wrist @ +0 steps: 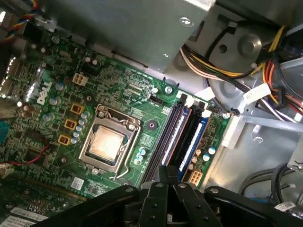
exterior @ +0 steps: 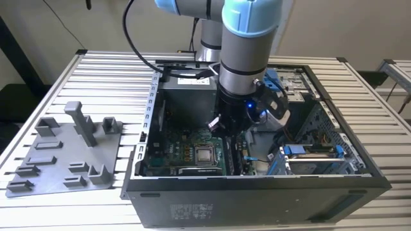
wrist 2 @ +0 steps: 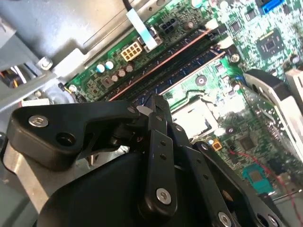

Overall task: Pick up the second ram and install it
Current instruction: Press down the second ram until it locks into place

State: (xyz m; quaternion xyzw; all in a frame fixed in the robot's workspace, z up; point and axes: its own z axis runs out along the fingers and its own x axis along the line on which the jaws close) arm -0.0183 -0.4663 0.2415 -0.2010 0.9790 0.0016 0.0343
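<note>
My gripper [exterior: 217,126] hangs inside the open computer case [exterior: 257,195], low over the motherboard. Its black fingers are shut together with nothing between them in both wrist views [wrist 2: 154,100] [wrist: 164,171]. Two thin ram sticks stand side by side in the memory slots. The fingertips sit right over the end of the stick nearer the processor socket [wrist: 172,137] [wrist 2: 194,71], which looks like the second ram. I cannot tell whether they touch it. The other stick [wrist: 188,147] [wrist 2: 165,59] stands one slot further out.
The processor socket [wrist: 108,142] [exterior: 205,155] lies beside the slots. A grey power-supply box [exterior: 186,94] and its cable bundle [wrist: 227,66] crowd the far end. A drive cage with blue latches [exterior: 311,151] is at the exterior view's right. A grey fixture tray [exterior: 64,154] lies outside the case.
</note>
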